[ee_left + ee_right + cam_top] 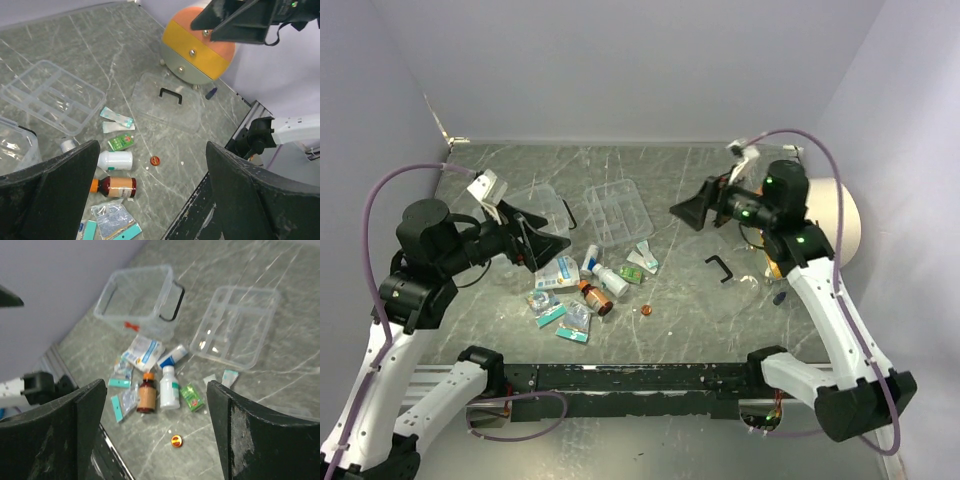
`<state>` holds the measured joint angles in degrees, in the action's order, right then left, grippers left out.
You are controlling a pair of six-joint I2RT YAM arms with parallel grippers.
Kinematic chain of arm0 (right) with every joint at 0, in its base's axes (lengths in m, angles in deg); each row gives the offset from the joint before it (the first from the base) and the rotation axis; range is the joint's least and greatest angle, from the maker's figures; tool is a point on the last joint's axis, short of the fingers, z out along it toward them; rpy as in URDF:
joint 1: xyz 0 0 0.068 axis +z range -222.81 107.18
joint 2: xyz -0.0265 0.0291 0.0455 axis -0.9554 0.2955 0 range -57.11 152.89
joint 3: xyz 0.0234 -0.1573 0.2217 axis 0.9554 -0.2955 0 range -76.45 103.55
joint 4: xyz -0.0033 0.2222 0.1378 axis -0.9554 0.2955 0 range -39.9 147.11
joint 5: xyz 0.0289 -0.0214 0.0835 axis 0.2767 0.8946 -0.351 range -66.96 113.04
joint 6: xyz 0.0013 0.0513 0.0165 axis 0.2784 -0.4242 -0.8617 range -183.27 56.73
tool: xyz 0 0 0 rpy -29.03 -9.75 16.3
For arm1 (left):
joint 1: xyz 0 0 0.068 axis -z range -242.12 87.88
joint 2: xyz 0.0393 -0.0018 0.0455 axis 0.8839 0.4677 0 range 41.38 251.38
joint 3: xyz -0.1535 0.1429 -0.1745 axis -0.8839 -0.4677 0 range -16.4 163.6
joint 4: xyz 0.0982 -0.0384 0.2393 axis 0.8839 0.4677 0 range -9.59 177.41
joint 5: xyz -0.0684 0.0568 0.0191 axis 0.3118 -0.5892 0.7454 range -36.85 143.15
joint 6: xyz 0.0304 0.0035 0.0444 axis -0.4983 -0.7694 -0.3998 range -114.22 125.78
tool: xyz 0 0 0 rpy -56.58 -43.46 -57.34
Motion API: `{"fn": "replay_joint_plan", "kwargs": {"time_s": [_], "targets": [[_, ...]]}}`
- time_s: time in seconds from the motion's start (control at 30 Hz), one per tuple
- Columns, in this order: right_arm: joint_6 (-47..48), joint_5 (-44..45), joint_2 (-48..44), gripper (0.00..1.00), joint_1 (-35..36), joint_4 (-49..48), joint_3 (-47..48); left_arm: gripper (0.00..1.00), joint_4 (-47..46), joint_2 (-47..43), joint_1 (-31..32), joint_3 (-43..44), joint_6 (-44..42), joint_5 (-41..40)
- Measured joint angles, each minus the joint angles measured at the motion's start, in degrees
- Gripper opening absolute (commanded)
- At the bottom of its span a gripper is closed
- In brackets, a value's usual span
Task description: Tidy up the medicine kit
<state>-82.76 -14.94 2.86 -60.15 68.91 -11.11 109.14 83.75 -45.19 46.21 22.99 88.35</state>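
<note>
Left fingers (pixel 50 195) are spread wide with nothing between them, hanging above the bench (pixel 680 300), and I'm looking down at a slant through the gap at the clutter. Right fingers (pixel 55 435) are spread wide as well, nothing held, up in the air over the right half of the bench and facing left towards that same clutter. Below, I see a white bottle (pixel 169 387) lying on its side, and a brown bottle (pixel 146 392) with an orange cap just beside it. A green sachet (pixel 192 396) lies on the white bottle's other side, and a small red cap (pixel 176 440) sits alone, nearer the front edge. A white and blue packet (pixel 142 352) and a tube (pixel 174 356) lie right in front of the medicine kit box (pixel 137 300). That box stands upright with its top open at the back left, red cross on its wall. The divided tray (pixel 618 210) lies flat just to its right. The kit's clear lid (pixel 167 102), black handle up, lies flat well apart on the right. To the right of the lid stands a cream cylinder (pixel 840 220) with its orange face.
</note>
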Motion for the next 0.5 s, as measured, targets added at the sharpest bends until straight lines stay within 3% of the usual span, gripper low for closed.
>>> {"fn": "replay_joint_plan", "kwargs": {"time_s": [0.3,0.5], "targets": [[6.6,15.0,10.4,0.68,17.5,5.4,1.9,0.92,2.4,0.1,1.4,-0.3,1.6,-6.3],[7.6,25.2,21.0,0.66,27.1,5.5,3.4,0.91,3.9,0.2,1.5,-0.3,3.3,-8.9]]}}
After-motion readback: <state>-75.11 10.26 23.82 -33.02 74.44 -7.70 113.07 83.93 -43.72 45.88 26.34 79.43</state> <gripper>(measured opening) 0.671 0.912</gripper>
